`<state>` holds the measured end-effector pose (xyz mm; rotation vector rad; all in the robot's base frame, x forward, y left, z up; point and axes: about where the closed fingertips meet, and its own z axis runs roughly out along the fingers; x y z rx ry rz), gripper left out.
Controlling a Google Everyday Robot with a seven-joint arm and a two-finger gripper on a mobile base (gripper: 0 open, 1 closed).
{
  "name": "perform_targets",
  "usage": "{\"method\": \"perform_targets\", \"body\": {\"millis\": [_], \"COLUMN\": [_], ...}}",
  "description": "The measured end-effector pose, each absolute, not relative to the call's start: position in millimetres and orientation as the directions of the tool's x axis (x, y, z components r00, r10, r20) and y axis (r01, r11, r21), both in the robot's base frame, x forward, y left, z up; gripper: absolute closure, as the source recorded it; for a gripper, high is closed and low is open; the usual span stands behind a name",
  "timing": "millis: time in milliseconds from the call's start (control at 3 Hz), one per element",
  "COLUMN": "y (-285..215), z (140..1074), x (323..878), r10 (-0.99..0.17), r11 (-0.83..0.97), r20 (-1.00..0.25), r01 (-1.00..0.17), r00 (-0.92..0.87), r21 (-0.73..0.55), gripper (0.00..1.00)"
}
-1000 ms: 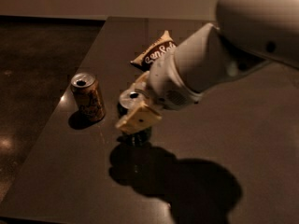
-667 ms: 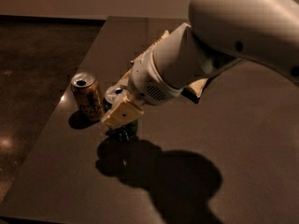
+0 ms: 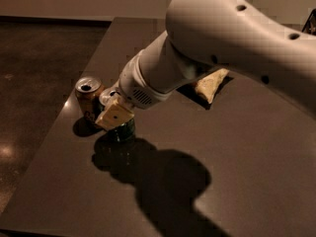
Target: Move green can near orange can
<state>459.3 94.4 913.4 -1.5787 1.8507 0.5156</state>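
Observation:
The orange can (image 3: 88,97) stands upright near the left edge of the dark table (image 3: 232,147), its silver top showing. The green can (image 3: 121,130) stands right beside it, to its right and slightly nearer; only its lower green body and part of its silver top (image 3: 107,96) show. My gripper (image 3: 115,116) is opening around the green can, with a cream finger pad (image 3: 114,117) covering its front. The big white arm reaches in from the upper right.
A snack bag (image 3: 212,83) lies behind the arm, mostly hidden by it. The table's left edge (image 3: 59,117) runs just beside the orange can, with dark floor beyond. The arm's shadow falls on the tabletop in front.
My gripper has carried the green can leftward across the table, from well right of the orange can to right beside it.

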Motion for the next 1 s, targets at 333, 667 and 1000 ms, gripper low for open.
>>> {"method": "perform_targets", "body": {"millis": [333, 667, 1000], "y": [91.4, 83.5, 84.9], "z": [906.0, 899.9, 900.5], "x": [466.2, 468.2, 467.4], "r10": [-0.734, -0.743, -0.744], "r11": [0.225, 0.258, 0.256], "r20": [-0.674, -0.662, -0.662], "r01": [-0.967, -0.954, -0.955], "r00": [-0.088, -0.097, -0.094], "r21": [-0.119, -0.150, -0.151], "gripper": [0.58, 0.36, 0.12]}}
